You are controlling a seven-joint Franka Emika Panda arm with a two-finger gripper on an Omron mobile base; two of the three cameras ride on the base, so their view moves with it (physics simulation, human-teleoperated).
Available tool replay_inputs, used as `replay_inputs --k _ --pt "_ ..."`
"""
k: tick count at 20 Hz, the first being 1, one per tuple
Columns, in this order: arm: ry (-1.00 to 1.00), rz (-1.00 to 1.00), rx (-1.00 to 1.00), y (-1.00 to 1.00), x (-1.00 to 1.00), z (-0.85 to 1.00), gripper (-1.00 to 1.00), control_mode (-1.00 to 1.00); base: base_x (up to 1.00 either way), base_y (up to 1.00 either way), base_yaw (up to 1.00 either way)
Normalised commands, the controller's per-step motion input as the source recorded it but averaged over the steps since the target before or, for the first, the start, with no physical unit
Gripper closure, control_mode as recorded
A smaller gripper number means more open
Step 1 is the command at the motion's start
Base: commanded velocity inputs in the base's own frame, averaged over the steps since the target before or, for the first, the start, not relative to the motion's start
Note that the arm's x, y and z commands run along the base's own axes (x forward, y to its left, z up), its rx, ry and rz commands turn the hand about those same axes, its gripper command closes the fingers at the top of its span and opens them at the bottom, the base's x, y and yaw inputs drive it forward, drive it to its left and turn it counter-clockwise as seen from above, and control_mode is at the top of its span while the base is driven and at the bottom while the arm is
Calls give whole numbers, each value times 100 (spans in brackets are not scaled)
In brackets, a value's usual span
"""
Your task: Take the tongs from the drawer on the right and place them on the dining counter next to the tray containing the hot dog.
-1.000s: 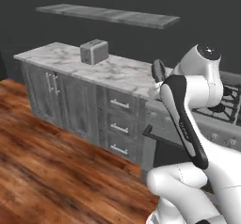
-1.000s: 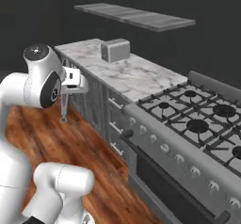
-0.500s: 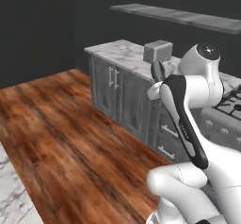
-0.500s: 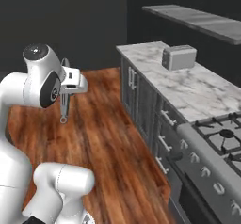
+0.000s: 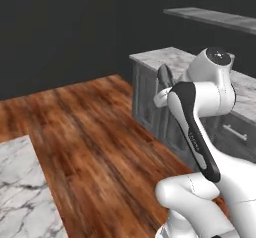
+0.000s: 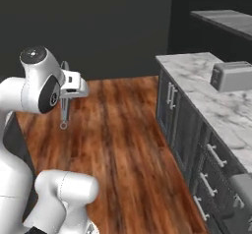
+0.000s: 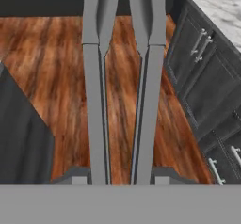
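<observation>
Hand view has the gripper (image 7: 120,178) pinching the tongs (image 7: 121,96), hanging over wood floor. Risk imo: thin arms, small grip, a base swing could slip em b4 reaching the dining counter (image 5: 22,192).

Tongs (image 7: 121,91): plain mid-grey metal, two matching arms, no pattern; seen as a thin grey sliver in the right base view (image 6: 64,114).
Floor (image 5: 95,132): reddish-brown wood planks with darker grain streaks.
Wall tabletop (image 6: 216,105): white marble with soft grey veins.
Cabinet fronts (image 7: 202,82): dark charcoal grey, with pale silver handles.
Toaster (image 6: 231,75): dull silver-grey.
Dining tabletop corner (image 5: 22,192): white marble, dark grey veining.
Wall shelf (image 5: 215,18): grey stone tone.
Back wall (image 6: 98,26): near-black, unpatterned.
</observation>
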Motion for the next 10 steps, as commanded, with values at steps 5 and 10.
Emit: replay_inputs --k 5,10 --pt "0 0 0 0 0 0 100 100 100 3 27" --pt "0 0 0 0 0 0 100 100 71 0 52"
